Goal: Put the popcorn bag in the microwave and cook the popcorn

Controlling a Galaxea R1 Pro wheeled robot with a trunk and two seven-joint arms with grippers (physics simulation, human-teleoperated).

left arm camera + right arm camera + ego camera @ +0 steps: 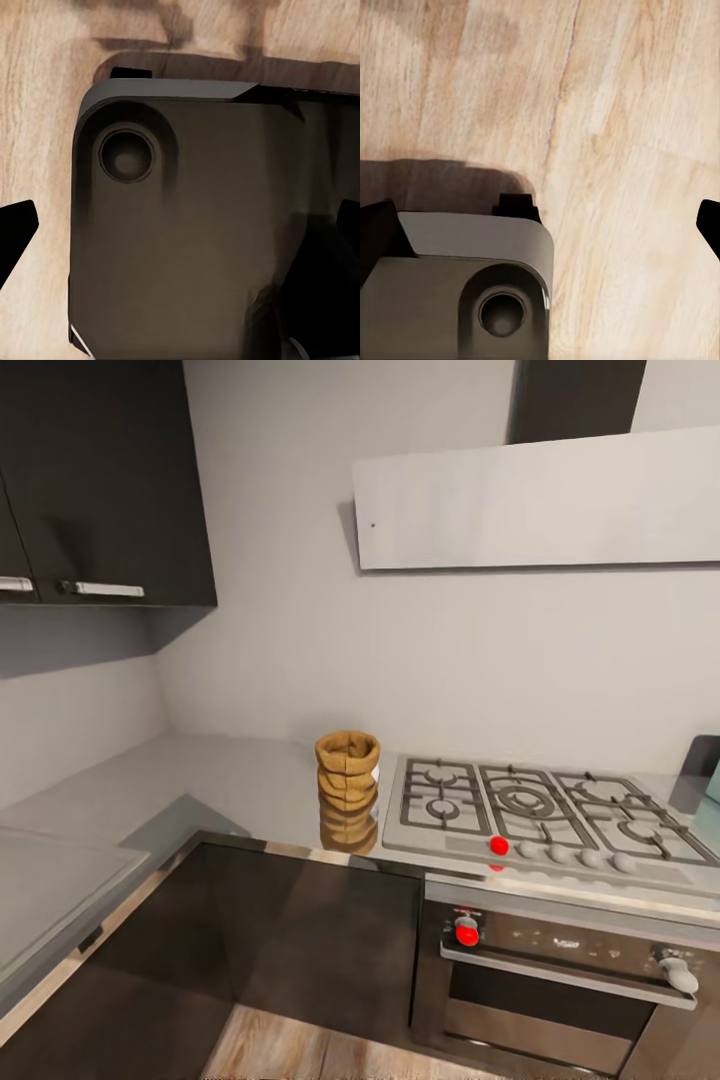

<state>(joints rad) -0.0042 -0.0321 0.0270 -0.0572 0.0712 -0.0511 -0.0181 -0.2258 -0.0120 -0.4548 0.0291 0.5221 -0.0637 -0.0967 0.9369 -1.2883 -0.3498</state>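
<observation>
Dark rounded base [195, 225] with round recessed socket [126, 154]

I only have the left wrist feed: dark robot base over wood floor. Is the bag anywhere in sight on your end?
Observer: Yes. In the head view the crumpled tan-brown paper popcorn bag stands upright on the grey brushed-steel countertop.
Operator: What's next to it?
Observer: The steel gas hob with grey grates lies just beside it, on the robot's right, above a built-in steel oven.
Operator: Right arm near it?
Observer: No. The right wrist view looks down at pale wooden floor and a corner of the robot's base; the dark tips at that picture's edges stand wide apart, so its jaws look open.
</observation>
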